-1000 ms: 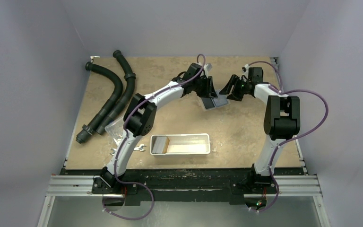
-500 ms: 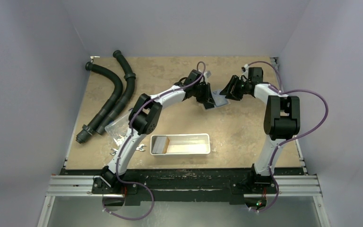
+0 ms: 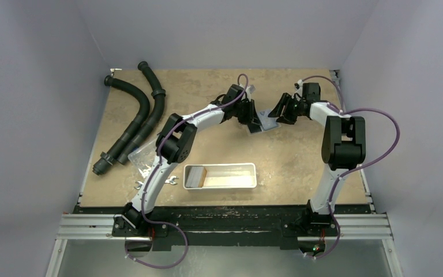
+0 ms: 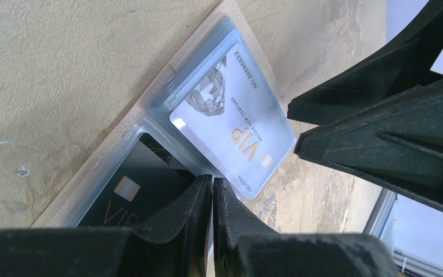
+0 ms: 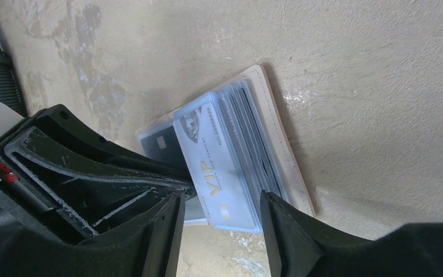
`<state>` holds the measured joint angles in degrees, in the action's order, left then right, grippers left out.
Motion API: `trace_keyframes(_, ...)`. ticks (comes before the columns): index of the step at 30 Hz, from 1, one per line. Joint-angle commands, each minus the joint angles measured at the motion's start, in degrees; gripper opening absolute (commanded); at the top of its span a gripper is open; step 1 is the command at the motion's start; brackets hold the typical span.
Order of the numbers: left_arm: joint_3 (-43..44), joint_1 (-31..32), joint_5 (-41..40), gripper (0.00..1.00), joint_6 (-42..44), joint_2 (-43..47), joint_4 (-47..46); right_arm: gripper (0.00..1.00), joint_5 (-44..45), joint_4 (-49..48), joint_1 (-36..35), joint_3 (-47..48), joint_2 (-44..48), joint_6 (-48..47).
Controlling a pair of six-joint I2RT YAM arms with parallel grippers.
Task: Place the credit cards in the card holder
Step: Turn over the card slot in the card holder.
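At the far middle of the tan table [image 3: 300, 158], the small beige-edged bifold card holder with clear blue-tinted sleeves [image 3: 263, 122] lies open and flat between my left pincer [image 3: 252, 118] and my right pincer [image 3: 278, 111]. Left pincer: fingers pressed almost together with only a thin slit between them, tips at the edge of the panel that carries the dark grey card marked VIP [image 4: 130, 193]. Whether they nip a sleeve or a card edge, I cannot tell. Right pincer: fingers spread, the near end of the silver-white card marked VIP [image 5: 216, 173] showing in the gap between them, no contact seen. Left wrist view gives the two cards side by side, one per panel. Right wrist view adds several sleeves fanned beneath the silver-white card. Top view alone shows the long white rectangular tray [image 3: 219, 176] near my bases, well apart from the holder, and two black ribbed hoses [image 3: 135, 115] at far left.
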<state>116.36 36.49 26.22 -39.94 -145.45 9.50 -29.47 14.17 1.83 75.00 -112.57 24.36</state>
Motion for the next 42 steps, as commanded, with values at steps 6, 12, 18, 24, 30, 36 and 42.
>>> trace_keyframes(6, -1.2, -0.4, -0.6, 0.11, 0.0, -0.2, 0.6, 0.54, -0.4, -0.1, -1.3, 2.0, 0.1, -1.2)
trace_keyframes(12, -1.5, -0.4, -0.7, 0.1, 0.1, -0.1, 0.5, 0.54, 0.5, 0.2, -1.4, 1.7, 1.0, -1.5)
trace_keyframes(18, -1.4, -0.4, -0.6, 0.1, 0.4, 0.0, 0.8, 0.59, 4.0, 1.9, -1.4, 2.1, 2.3, -2.7)
trace_keyframes(24, -1.3, -0.4, -0.6, 0.1, 0.5, 0.0, 1.0, 0.6, 5.2, 2.1, -1.4, 1.9, 2.7, -2.9)
trace_keyframes(30, -1.2, -0.5, -0.6, 0.1, 0.7, 0.1, 1.2, 0.57, 5.3, 2.0, -1.4, 1.5, 3.5, -2.9)
trace_keyframes(36, -1.3, -0.5, -0.6, 0.1, 0.9, 0.1, 1.3, 0.5, 4.2, 1.7, -1.4, 1.1, 3.3, -2.8)
trace_keyframes(42, -1.0, -0.5, -0.6, 0.1, 0.8, 0.2, 1.3, 0.48, 3.5, 1.6, -3.1, 1.2, 2.3, -2.8)
